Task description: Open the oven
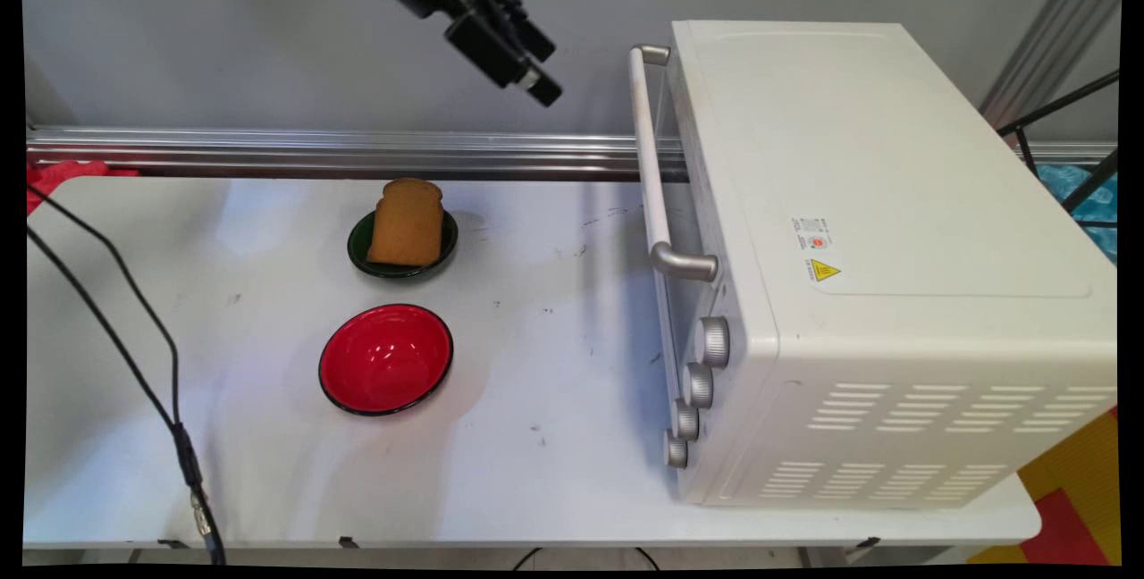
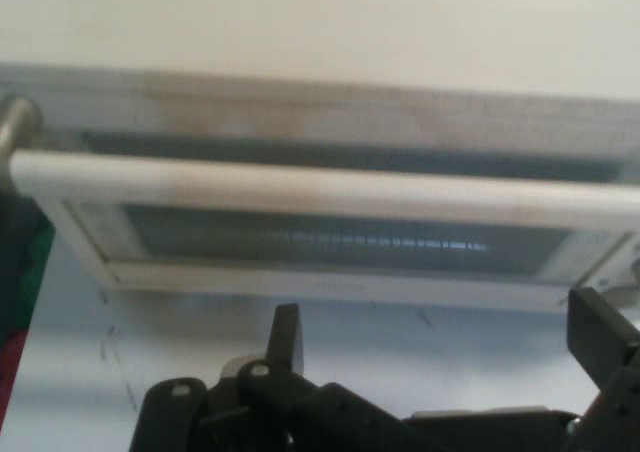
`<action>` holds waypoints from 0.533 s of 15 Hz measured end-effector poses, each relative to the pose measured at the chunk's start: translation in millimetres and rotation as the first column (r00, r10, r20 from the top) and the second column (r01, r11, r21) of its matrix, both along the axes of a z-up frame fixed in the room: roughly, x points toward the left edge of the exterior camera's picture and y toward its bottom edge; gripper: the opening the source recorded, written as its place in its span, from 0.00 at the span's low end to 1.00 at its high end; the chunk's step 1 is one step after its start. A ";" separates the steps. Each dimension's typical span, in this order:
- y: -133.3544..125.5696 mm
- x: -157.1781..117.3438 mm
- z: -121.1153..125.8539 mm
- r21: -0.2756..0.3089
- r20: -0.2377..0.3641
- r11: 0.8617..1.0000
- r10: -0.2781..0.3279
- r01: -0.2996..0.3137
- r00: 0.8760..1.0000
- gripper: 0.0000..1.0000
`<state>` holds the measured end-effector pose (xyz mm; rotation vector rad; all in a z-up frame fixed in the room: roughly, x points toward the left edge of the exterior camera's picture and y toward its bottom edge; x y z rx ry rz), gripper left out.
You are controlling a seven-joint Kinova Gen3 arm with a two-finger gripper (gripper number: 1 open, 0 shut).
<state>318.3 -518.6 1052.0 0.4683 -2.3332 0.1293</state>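
White table (image 1: 554, 472), toast (image 1: 407, 223) in green bowl (image 1: 359, 250), red bowl (image 1: 386, 358)

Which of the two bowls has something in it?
The green bowl, the one farther back toward the wall: a slice of toast stands in it. The red bowl nearer the camera holds nothing.

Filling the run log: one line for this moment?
gripper: open, raised, facing oven handle | oven: door shut | toast: in green bowl | red bowl: empty
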 end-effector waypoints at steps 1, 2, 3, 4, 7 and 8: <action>-3.0 -5.9 1.6 0.001 -0.005 1.000 -0.008 0.008 1.000 1.00; -4.4 -9.1 2.4 0.002 -0.007 1.000 -0.013 0.013 1.000 1.00; -6.2 -13.0 3.0 0.005 -0.006 1.000 -0.020 0.020 1.000 1.00; -8.6 -17.3 3.2 0.008 -0.005 1.000 -0.026 0.027 1.000 1.00; -13.9 -26.0 2.5 0.017 -0.002 0.999 -0.042 0.042 0.999 1.00; -15.3 -27.9 2.0 0.019 -0.002 0.999 -0.046 0.046 0.999 1.00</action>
